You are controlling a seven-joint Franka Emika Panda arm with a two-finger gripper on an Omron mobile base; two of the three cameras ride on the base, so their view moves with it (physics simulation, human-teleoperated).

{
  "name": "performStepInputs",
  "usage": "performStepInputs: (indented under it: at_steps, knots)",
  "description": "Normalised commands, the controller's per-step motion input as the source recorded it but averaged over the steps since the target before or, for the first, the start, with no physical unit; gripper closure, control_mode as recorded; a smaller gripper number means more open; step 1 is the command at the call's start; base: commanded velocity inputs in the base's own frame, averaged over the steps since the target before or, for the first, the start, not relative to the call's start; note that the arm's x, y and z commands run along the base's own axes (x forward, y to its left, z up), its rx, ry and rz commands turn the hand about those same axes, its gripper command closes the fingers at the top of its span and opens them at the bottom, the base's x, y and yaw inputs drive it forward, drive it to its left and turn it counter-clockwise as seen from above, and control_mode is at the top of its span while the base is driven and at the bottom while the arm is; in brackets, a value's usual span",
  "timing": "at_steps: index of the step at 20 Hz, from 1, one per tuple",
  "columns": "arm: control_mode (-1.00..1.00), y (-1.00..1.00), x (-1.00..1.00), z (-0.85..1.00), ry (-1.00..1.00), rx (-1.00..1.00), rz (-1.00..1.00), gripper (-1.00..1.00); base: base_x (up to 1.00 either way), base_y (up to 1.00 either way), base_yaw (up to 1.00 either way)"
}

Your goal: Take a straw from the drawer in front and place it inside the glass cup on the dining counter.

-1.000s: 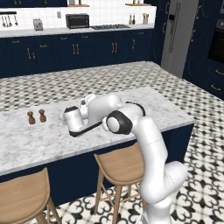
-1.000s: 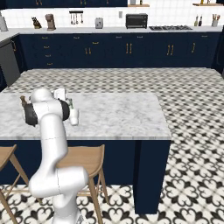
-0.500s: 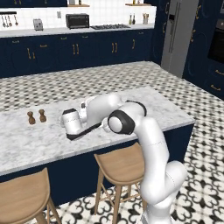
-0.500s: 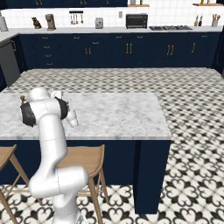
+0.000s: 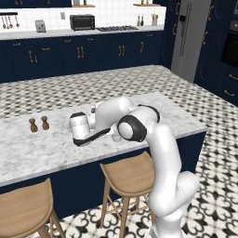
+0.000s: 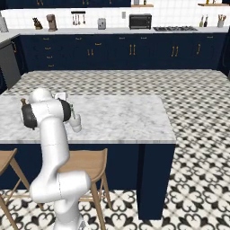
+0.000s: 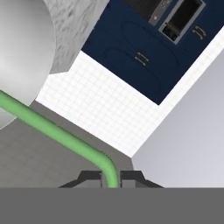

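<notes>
no readable text, labels or numbers

The straw (image 7: 57, 132) is a thin light-green stick, and it shows a bend near its lower end, where it drops between the two dark tips of the gripper (image 7: 110, 177), pinched there. From that bend it runs up and away at a slant toward the pale marble of the bench (image 7: 78, 30). That bench (image 5: 46, 148) is a long white-grey marble slab on a navy base. A small clear glass cup (image 6: 76, 122) stands upright on the bench top (image 6: 126, 119), near its front edge.
</notes>
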Motion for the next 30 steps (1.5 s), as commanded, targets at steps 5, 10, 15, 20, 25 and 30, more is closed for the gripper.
performStepInputs:
  at_steps: [5,10,15,20,25,30]
  knots:
    - [-1.00,0.00,-0.20,0.00,-0.04,0.00,-0.03,1.00,0.00,0.00,0.00]
    - [-1.00,0.00,0.00,0.00,-0.02,0.00,-0.02,1.00,0.00,0.00,0.00]
    - [-1.00,0.00,0.00,0.00,-0.04,0.00,0.00,1.00,0.00,0.00,0.00]
    - [-1.00,0.00,0.00,-0.02,-0.04,0.00,0.00,1.00,0.00,0.00,0.00]
    - [-1.00,0.00,0.00,-0.01,-0.04,0.00,0.00,-1.00,0.00,0.00,0.00]
    - [-1.00,-0.04,-0.05,0.00,-0.05,0.01,0.00,-1.00,0.00,0.00,0.00]
